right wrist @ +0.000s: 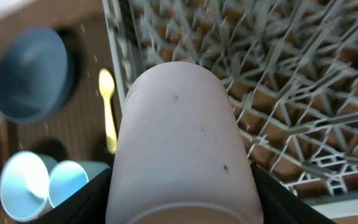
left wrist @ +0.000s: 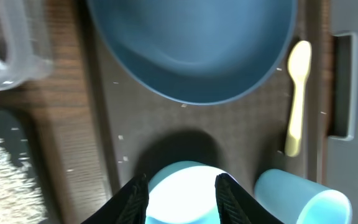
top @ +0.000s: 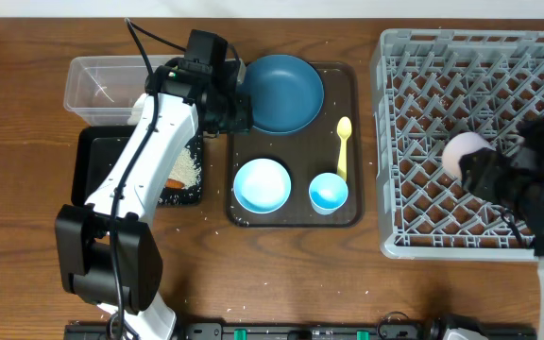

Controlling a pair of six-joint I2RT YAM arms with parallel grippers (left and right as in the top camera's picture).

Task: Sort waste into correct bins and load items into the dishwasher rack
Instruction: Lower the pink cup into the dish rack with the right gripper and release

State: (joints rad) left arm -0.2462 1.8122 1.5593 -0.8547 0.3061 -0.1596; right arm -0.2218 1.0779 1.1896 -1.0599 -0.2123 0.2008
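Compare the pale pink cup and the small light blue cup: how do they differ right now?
The pale pink cup is clamped in the right tool over the dishwasher rack; the small light blue cup stands free on the brown tray. The blue cup sits upright, mouth up; the pink cup's mouth is hidden from above. Both are plain pastel cups.

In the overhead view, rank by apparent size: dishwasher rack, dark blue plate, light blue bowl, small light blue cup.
1. dishwasher rack
2. dark blue plate
3. light blue bowl
4. small light blue cup
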